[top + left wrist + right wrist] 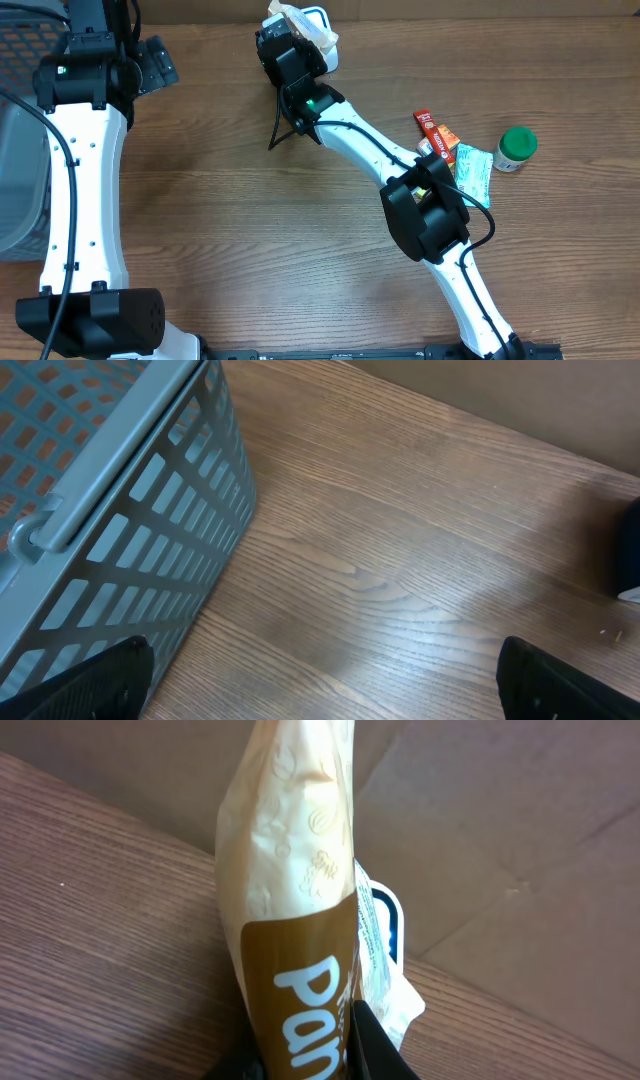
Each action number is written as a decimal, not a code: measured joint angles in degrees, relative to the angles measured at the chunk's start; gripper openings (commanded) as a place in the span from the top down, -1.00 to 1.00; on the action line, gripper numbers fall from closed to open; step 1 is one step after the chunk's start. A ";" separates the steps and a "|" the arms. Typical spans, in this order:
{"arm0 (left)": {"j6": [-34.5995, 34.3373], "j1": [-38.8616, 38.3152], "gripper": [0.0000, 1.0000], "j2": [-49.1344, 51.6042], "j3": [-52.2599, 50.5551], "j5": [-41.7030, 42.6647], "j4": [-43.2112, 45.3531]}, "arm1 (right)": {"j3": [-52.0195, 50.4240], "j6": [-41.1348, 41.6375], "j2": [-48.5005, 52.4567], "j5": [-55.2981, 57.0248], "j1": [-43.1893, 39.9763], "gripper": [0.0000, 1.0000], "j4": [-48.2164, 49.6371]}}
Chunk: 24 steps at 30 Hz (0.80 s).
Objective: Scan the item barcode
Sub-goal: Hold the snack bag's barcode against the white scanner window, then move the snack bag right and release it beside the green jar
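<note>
The right hand [287, 48] is closed on a bag [300, 18], a tan packet with a brown band and white letters that begin with "Pan". It holds the bag at the far edge of the worktop [250, 230], near the middle. In the right wrist view the bag [300, 870] stands upright, narrow side to the camera, and the two dark fingers of the right hand [310, 1055] press it from both sides at its lower end. Just behind the bag there is a white device [388, 915] with a dark blue rim. From overhead the bag partly covers this device [325, 25], and I cannot tell if they touch. The left hand [150, 62] is at the far left, well apart from the bag, and it is wide open: in the left wrist view its fingertips show in the two lower corners, and only bare worktop [400, 560] shows between them. A grey basket [150, 510] with a grid wall stands just beside it. On the right side of the worktop lie red packets [430, 122], a green-white pouch [475, 170] and a jar [517, 148] with a green lid, all close together.
</note>
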 measured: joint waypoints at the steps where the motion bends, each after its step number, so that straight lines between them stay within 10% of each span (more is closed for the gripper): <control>1: 0.00 0.00 -1.00 0.00 0.00 0.00 0.00 | 0.00 0.04 0.00 0.35 0.00 0.93 0.17; 11: 0.00 0.02 -0.99 0.00 0.00 0.00 0.00 | 0.00 0.28 -0.72 8.55 0.02 0.93 -4.13; 24: 0.00 0.02 -0.99 0.00 0.00 0.00 0.00 | 0.04 17.05 -16.00 10.29 -0.74 0.92 -49.72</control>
